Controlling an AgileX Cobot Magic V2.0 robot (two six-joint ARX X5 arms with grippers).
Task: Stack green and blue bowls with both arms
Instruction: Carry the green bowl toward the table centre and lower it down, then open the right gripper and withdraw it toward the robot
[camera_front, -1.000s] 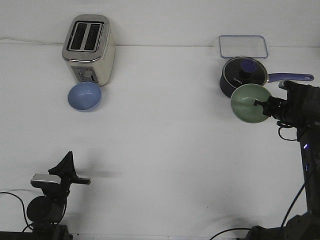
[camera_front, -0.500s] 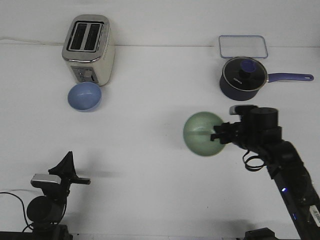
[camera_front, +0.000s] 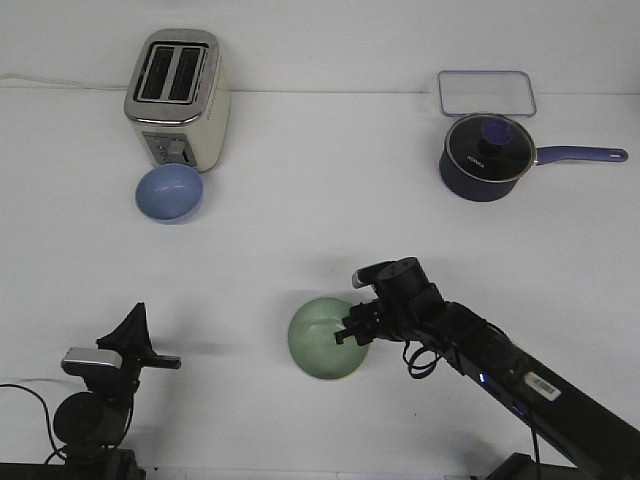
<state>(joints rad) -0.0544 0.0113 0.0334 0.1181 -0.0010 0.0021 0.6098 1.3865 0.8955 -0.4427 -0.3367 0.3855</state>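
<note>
Front view
Worktop (camera_front: 320, 230): white surface; its far edge meets the wall behind the toaster and the container.
Green bowl (camera_front: 325, 338): near-centre of the worktop, toward the near edge, opening facing up. Whether it rests on the surface or is held just above it cannot be told.
Right gripper (camera_front: 352, 330): at the green bowl's right rim, jaws clamped on that rim.
Right arm (camera_front: 500, 368): reaches in from the near right corner toward the centre, with a loop of cable under the wrist.
Blue bowl (camera_front: 169, 192): far left area of the worktop, just in front of the toaster, upright, free of both grippers and well apart from the green bowl.
Left gripper (camera_front: 133, 342): near left corner, pointing level toward the far edge. Nothing is between the fingers; the jaws are closed.
Toaster (camera_front: 178, 98): far left, near the far edge, slots facing up.
Saucepan (camera_front: 486, 156): far right area, glass lid on, purple handle pointing toward the right edge.
Container (camera_front: 486, 93): clear, rectangular, at the far edge just behind the saucepan.
</note>
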